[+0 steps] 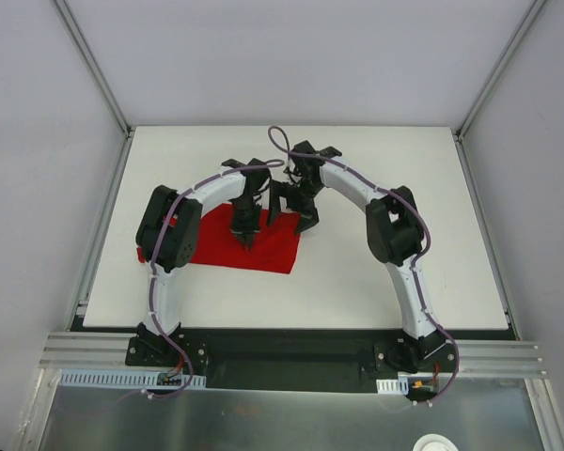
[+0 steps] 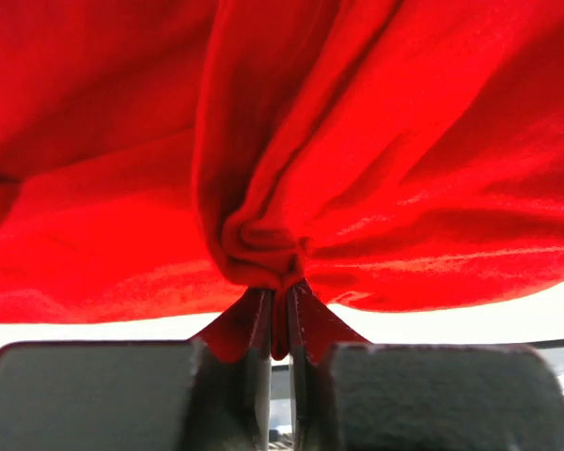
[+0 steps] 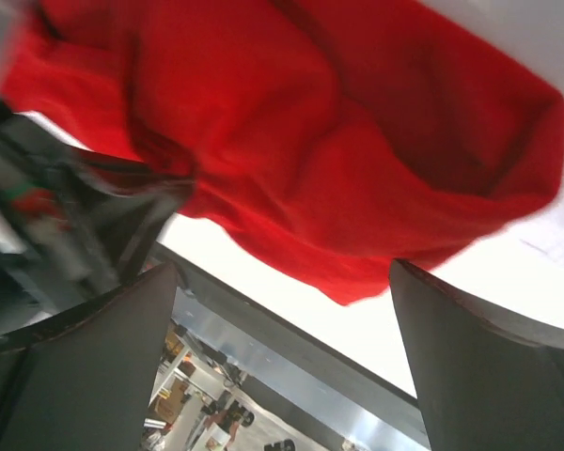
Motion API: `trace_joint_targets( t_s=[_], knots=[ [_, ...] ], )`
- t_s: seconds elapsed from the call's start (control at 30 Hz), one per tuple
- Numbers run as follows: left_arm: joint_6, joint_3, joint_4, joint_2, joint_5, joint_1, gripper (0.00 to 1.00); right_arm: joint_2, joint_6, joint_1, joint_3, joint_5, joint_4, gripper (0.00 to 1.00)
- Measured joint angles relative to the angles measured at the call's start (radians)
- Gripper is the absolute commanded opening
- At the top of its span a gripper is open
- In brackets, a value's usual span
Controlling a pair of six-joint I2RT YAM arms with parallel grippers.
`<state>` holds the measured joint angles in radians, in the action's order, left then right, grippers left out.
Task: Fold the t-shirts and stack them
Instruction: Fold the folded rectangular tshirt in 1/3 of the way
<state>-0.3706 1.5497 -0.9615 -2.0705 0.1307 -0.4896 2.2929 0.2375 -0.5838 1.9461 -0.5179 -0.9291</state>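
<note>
Table (image 1: 385, 272), t-shirt (image 2: 357, 141) between left fingers (image 2: 423, 395)

White rectangular worktop (image 1: 376, 169), matte surface. Metal rails (image 1: 101, 225) run along the left and right edges, and a dark strip (image 1: 291, 334) runs along the near edge. One red t-shirt (image 1: 274, 250) lies on the left half, closer to the near edge than the far edge. Its right end reaches roughly the worktop's midline. Its left end sits near the left edge, partly hidden under the left arm (image 1: 169, 235). The cloth forms a rough rectangle, rumpled and gathered at the middle.
</note>
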Motion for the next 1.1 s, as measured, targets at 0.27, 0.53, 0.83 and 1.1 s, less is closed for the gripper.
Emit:
trace_joint_targets(
  t_s=[0.27, 0.53, 0.83, 1.1],
  knots=[
    [-0.007, -0.015, 0.004, 0.018, -0.006, 0.000, 0.00, 0.014, 0.040, 0.002, 0.063, -0.052, 0.051, 1.00],
    [-0.024, -0.042, -0.024, 0.080, -0.034, 0.000, 0.00, 0.034, 0.050, 0.003, 0.027, -0.080, 0.083, 1.00],
    [-0.037, -0.161, -0.060, 0.117, -0.035, 0.001, 0.00, 0.082, 0.043, 0.001, 0.035, -0.104, 0.032, 1.00],
    [-0.048, -0.210, -0.138, 0.118, -0.081, 0.017, 0.99, 0.093, 0.038, 0.002, 0.048, -0.118, 0.019, 1.00]
  ],
)
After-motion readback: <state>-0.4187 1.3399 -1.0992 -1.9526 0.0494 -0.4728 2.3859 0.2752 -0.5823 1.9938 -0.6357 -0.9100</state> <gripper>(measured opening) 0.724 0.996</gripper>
